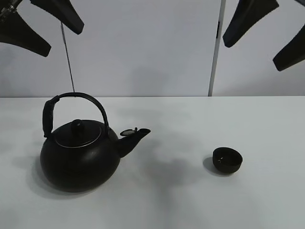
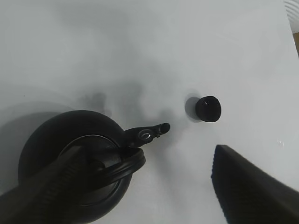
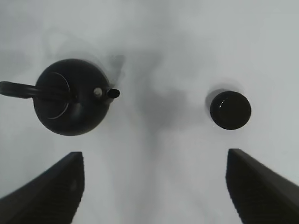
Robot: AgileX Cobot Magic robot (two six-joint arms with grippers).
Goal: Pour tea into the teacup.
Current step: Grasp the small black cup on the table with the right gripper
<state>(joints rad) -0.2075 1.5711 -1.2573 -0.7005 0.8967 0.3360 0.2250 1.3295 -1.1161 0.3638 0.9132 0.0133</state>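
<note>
Two things matter on the counter (image 1: 167, 205): the kettle (image 1: 78, 160) on the left and the teacup (image 1: 227, 160) on the right, well apart, with bare surface between them. Your left fingers (image 1: 24, 36) hang high above the kettle's side of the counter, spread wide and holding nothing. The right fingers (image 1: 248, 19) hang equally high over the teacup's side, also wide and empty. The move to come is the right gripper going down to the teacup. The kettle's handle (image 1: 78, 97) stands upright over the lid (image 1: 77, 134), and its arch runs in line with the spout (image 1: 136, 138), roughly side to side across the exterior view. The left arm is plainly the nearer one, so I judge the pick-up is yours to make with that arm. In the left wrist view one finger (image 2: 46, 186) crosses in front of the handle while the other (image 2: 252, 191) stands well off toward the teacup (image 2: 208, 108), so the opening is not yet centred on the arch. You would likely need to shift until the fingers sit either side of the arch, across its line, and then come straight down. The spout already points toward the teacup, which sits upright with its mouth up; the right wrist view shows it ahead of the right fingers (image 3: 261, 186) but off to one side. Nothing blocks the path from spout to cup. The likeliest snags are the lid knob (image 1: 76, 126) just under the arch and the cup's small mouth.
</note>
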